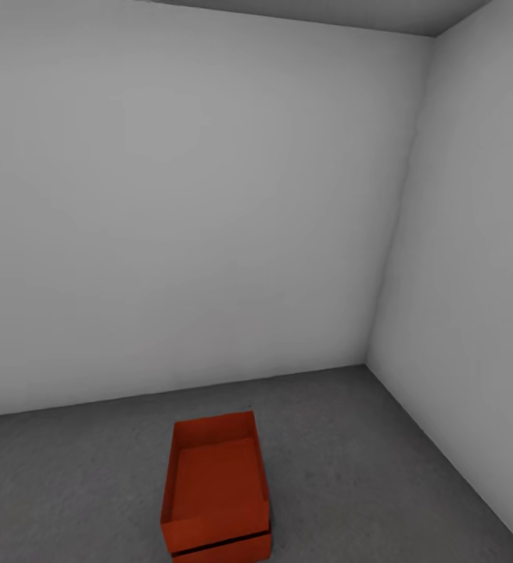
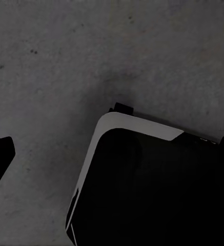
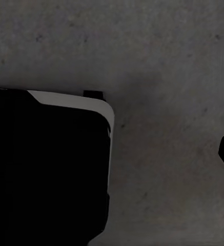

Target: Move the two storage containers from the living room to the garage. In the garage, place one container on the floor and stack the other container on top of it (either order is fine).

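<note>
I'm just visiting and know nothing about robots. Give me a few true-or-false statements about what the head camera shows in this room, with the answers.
1. An orange-red container sits on the grey concrete floor. True.
2. The container has a lid on it. False: its top is open and its inside shows.
3. It stands in a corner, touching both white walls. False: bare floor lies between it and each wall.
4. A dark seam runs along its near end, as if one bin sat in another. True.
</note>
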Available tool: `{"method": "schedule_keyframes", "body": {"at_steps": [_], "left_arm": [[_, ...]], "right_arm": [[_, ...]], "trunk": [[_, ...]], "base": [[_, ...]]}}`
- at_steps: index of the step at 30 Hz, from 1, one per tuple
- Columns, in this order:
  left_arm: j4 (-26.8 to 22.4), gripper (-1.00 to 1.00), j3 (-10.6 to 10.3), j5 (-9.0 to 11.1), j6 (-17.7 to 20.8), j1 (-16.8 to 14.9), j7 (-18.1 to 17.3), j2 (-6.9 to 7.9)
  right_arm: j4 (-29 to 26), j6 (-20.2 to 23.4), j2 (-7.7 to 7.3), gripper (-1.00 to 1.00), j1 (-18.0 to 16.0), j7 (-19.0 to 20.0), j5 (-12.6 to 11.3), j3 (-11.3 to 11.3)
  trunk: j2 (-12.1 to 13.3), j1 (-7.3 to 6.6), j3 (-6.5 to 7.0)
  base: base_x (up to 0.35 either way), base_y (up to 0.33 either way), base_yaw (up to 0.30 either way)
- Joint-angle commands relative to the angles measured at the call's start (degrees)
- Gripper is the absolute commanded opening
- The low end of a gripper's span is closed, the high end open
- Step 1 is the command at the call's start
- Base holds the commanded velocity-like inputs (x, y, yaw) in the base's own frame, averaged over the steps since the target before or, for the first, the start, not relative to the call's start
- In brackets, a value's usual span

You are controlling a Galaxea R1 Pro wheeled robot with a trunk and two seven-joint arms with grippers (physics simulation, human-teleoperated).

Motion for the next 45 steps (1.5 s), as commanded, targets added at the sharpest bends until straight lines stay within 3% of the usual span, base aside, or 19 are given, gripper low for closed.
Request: {"method": "schedule_keyframes", "body": {"at_steps": [1, 32, 45], "left_arm": [[0.0, 1.00, -0.5, 0.4, -0.1, 0.0, 0.2, -0.01], [0.0, 1.00, -0.5, 0.5, -0.1, 0.0, 0.2, -0.01], [0.0, 1.00, -0.5, 0.5, -0.1, 0.0, 0.2, -0.06]], "right_arm": [[0.2, -0.5, 0.00, 1.00, -0.1, 0.0, -0.5, 0.5], [0.2, -0.6, 0.08, 1.00, -0.1, 0.3, 0.2, 0.6], [0.1, -0.6, -0.26, 1.00, -0.1, 0.3, 0.4, 0.9]], "trunk": [[-0.1, 0.02, -0.02], [-0.1, 0.02, 1.96], [-0.1, 0.02, 2.07]], "base": [[0.000, 0.000, -0.013], [0.000, 0.000, -0.001], [0.000, 0.000, 0.000]]}}
